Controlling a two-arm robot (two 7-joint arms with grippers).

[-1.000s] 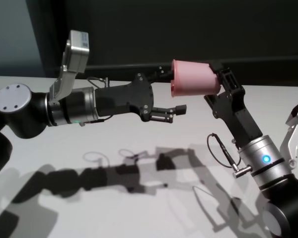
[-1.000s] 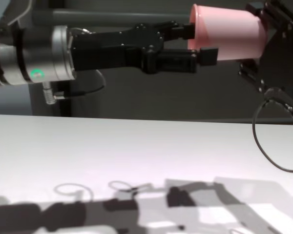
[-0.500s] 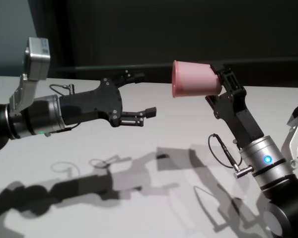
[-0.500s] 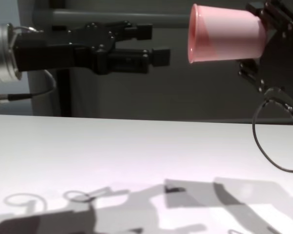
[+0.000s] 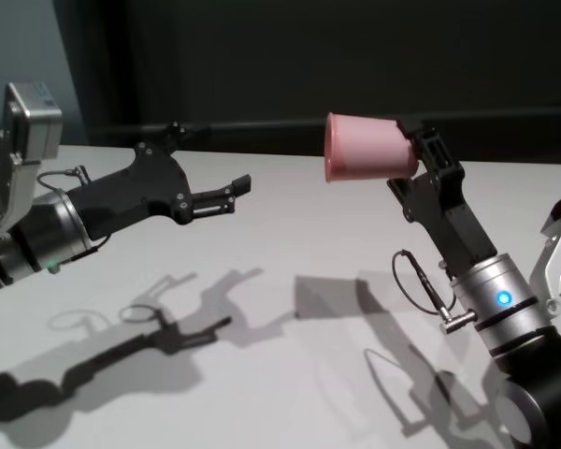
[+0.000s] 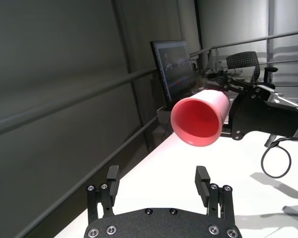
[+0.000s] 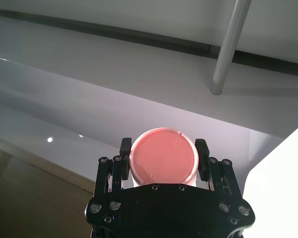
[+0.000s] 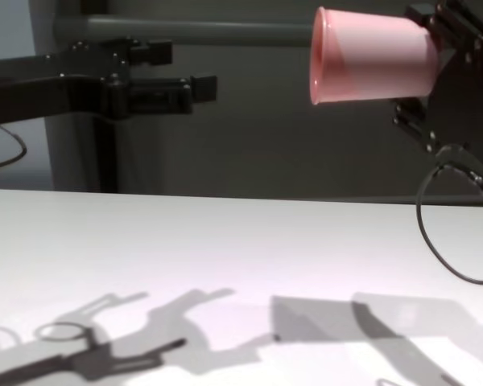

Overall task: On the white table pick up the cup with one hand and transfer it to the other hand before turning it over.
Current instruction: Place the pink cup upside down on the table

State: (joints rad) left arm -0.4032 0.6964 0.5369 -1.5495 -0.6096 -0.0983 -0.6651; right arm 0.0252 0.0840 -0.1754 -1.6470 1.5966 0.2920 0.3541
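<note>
Holding the cup (image 5: 366, 147) sideways, right gripper (image 5: 413, 152), left gripper (image 5: 211, 164) apart

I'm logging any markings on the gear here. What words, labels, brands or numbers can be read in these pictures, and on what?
None can be read.
The cup, held in the right gripper, is plain pink.
The open left gripper and the table bear no lettering.
The monitor behind shows content too blurred to read.

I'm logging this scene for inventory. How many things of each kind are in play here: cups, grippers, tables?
Cups: 1, the pink cup, held in the air by the right gripper.
Grippers: 2, right gripper and left gripper, its jaws open and empty.
Tables: 1, the white table.
Total: 4.
</note>
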